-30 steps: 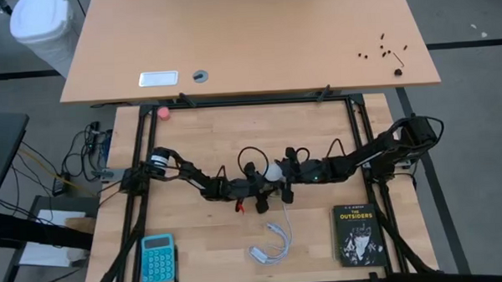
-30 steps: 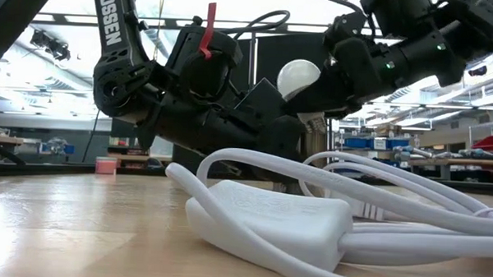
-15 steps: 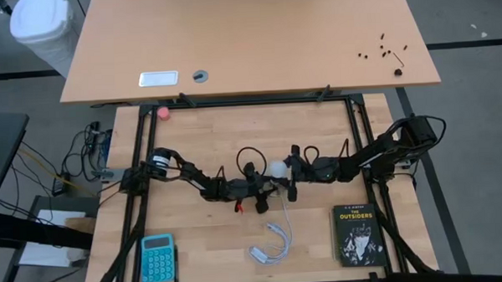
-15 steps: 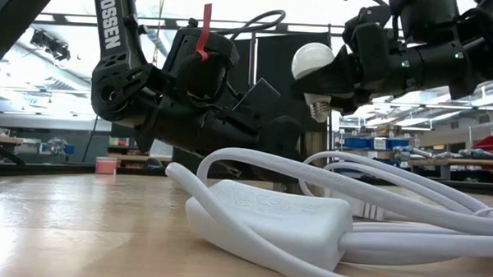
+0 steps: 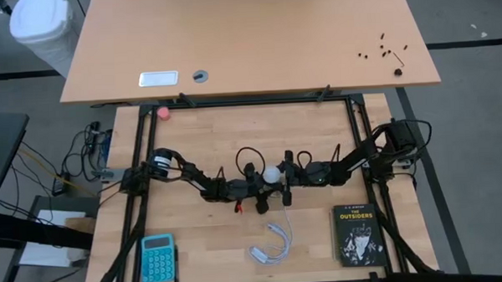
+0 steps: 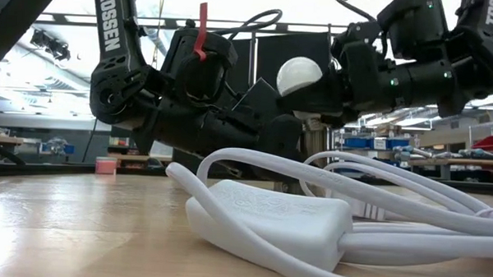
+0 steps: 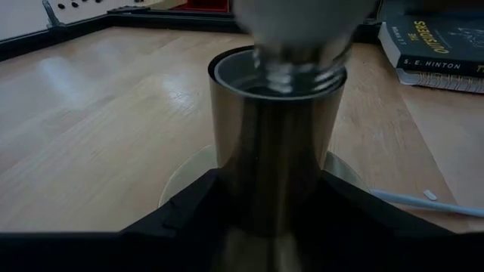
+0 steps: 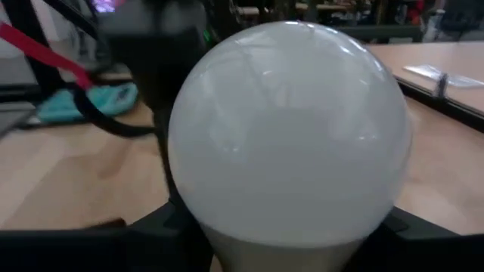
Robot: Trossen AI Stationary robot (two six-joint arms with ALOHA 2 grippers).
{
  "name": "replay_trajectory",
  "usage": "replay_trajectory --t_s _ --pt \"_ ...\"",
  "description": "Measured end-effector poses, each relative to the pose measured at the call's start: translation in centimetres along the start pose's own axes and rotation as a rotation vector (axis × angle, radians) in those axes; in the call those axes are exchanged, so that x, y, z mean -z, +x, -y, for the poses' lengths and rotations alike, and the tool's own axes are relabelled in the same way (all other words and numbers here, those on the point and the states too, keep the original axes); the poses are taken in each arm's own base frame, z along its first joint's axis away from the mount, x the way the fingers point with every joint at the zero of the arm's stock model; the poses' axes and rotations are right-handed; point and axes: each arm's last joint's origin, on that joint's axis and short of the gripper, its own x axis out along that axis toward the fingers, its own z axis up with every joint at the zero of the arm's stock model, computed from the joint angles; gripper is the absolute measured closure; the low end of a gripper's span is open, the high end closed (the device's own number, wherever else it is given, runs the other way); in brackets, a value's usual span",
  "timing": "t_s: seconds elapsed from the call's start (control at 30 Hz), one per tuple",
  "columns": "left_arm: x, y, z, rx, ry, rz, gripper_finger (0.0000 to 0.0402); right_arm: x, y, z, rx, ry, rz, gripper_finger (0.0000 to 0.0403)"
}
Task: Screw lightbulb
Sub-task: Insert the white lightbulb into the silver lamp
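Note:
The white lightbulb (image 5: 271, 174) shows at the table's middle, between my two grippers; it also shows in the low view (image 6: 300, 74). My right gripper (image 5: 283, 177) is shut on the bulb's globe (image 8: 287, 128). My left gripper (image 5: 259, 191) is shut on a shiny metal socket cylinder (image 7: 276, 143). The bulb's greyish screw base (image 7: 302, 64) stands in the socket's open mouth (image 7: 227, 68). A pale round foot (image 7: 185, 177) shows under the socket. My left gripper pinches the socket's metal barrel (image 7: 227, 189) between its two fingers, one on each side, low on the barrel. The fingers come about level from the table's left. The socket stands upright with its mouth up. My right gripper pinches the bulb's globe low on its sides (image 8: 189, 204), where it narrows, between its two fingers. The fingers come from the table's right, about level. The bulb stands globe up, its screw base down in the socket's mouth.
A white cord with an inline switch (image 5: 271, 241) lies near the front, large in the low view (image 6: 268, 213). A black book (image 5: 356, 234) lies at the front right, a teal calculator (image 5: 158, 257) at the front left, a pink ball (image 5: 164, 112) at the far left.
My right gripper first lifted the bulb up and toward the table's right, so that its screw base showed clear of the socket. It has then come back down and to the left, and the base is in the socket's mouth again. My left gripper has kept still.

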Motion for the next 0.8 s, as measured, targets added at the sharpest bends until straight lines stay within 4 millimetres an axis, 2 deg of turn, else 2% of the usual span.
replay_trajectory --t_s 0.2,0.5,0.8 --pt "-0.1 0.0 0.0 -0.008 -0.005 0.01 0.0193 0.3 -0.6 0.3 0.025 -0.02 -0.013 0.0187" --pt "-0.1 0.0 0.0 -0.023 -0.005 0.009 0.0193 2.1 -2.2 0.9 0.038 0.01 -0.086 0.0182" --pt "0.1 0.1 -0.1 -0.039 0.012 -0.03 0.0193 2.3 -2.6 0.9 0.031 -0.008 -0.169 0.0125"
